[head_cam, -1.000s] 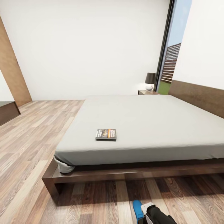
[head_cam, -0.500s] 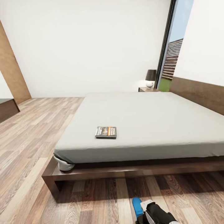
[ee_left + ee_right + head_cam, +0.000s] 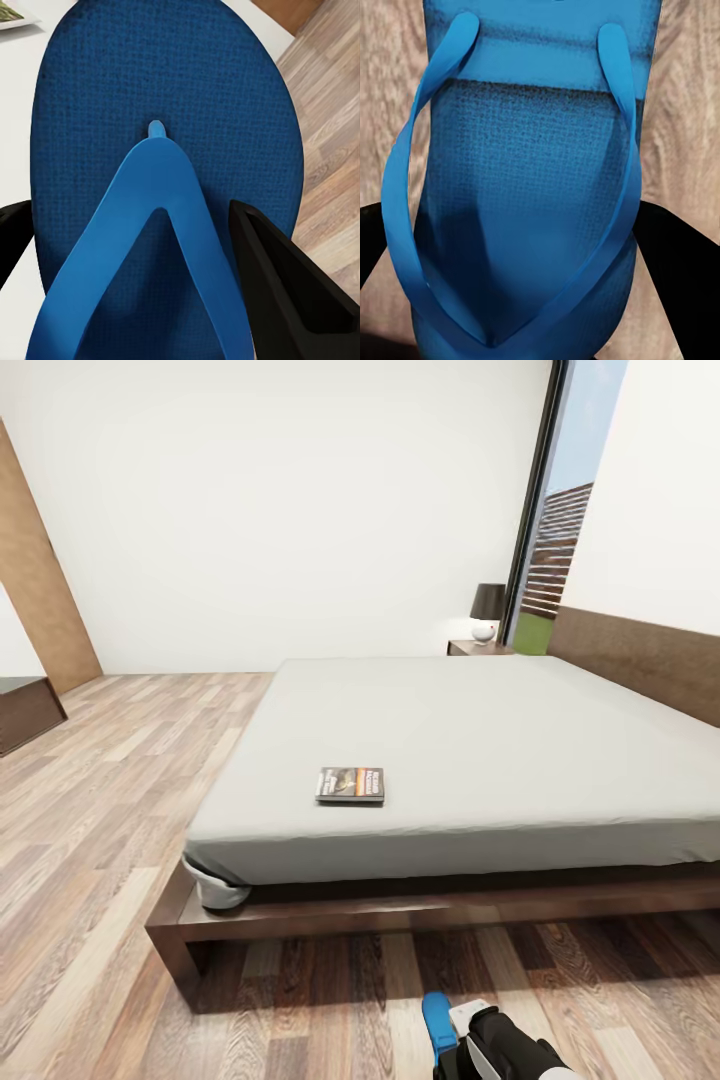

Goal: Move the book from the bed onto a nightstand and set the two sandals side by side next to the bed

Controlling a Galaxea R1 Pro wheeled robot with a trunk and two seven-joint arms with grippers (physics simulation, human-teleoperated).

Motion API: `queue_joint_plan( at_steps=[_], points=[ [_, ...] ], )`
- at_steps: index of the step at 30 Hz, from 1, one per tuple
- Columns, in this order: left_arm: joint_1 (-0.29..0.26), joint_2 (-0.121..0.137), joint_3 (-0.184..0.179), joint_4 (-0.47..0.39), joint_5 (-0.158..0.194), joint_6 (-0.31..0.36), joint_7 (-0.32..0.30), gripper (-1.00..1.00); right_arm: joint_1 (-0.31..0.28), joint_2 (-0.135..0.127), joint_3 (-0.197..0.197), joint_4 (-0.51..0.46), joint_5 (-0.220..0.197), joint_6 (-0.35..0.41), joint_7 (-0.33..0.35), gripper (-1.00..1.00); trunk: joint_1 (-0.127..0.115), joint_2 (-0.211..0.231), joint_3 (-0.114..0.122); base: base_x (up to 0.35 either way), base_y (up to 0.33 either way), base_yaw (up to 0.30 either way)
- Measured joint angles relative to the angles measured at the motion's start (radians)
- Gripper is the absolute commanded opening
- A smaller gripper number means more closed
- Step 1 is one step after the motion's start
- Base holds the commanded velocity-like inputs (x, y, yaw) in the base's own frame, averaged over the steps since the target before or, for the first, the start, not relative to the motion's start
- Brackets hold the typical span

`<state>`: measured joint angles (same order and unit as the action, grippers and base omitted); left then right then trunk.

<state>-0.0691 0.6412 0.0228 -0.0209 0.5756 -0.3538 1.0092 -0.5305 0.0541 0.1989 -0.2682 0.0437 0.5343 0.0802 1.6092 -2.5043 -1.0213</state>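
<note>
Left wrist view: left hand (image 3: 142, 285) grips blue sandal (image 3: 161, 150) between fingers.

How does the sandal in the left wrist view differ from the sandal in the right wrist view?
The left gripper's sandal shows its toe post, with the straps spreading toward the camera; the right gripper's sandal shows its straps meeting at the near end. White surface and wood flooring lie behind the left one, only wood floor behind the right one. Both are bright blue flip-flops sitting between dark fingers.

Looks like I'm in a home bedroom: big low bed (image 3: 480, 760) on wood-plank floor (image 3: 110, 780), a lamp (image 3: 487, 610) on the nightstand (image 3: 478, 648), tall window (image 3: 560, 510) behind.
</note>
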Motion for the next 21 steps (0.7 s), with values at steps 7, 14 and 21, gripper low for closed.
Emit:
queue_joint_plan(
  at_steps=[7, 14, 21],
  points=[
    [0.000, 0.000, 0.000, 0.001, 0.000, 0.003, -0.001, -1.00, 0.000, 0.000, 0.001, 0.000, 0.000, 0.000, 0.000, -1.00, 0.000, 0.000, 0.000, 0.083, 0.171, 0.000],
    [0.000, 0.000, 0.001, 0.001, 0.000, 0.000, 0.000, -1.00, 0.000, 0.003, 0.001, 0.001, 0.000, 0.000, 0.000, -1.00, 0.000, 0.000, 0.000, 0.065, 0.077, 0.000],
    [0.000, 0.000, -0.001, 0.001, 0.000, 0.001, -0.002, -1.00, 0.000, 0.004, 0.002, 0.002, 0.001, 0.000, 0.000, -1.00, 0.000, 0.000, 0.000, 0.100, 0.101, 0.000]
  ],
)
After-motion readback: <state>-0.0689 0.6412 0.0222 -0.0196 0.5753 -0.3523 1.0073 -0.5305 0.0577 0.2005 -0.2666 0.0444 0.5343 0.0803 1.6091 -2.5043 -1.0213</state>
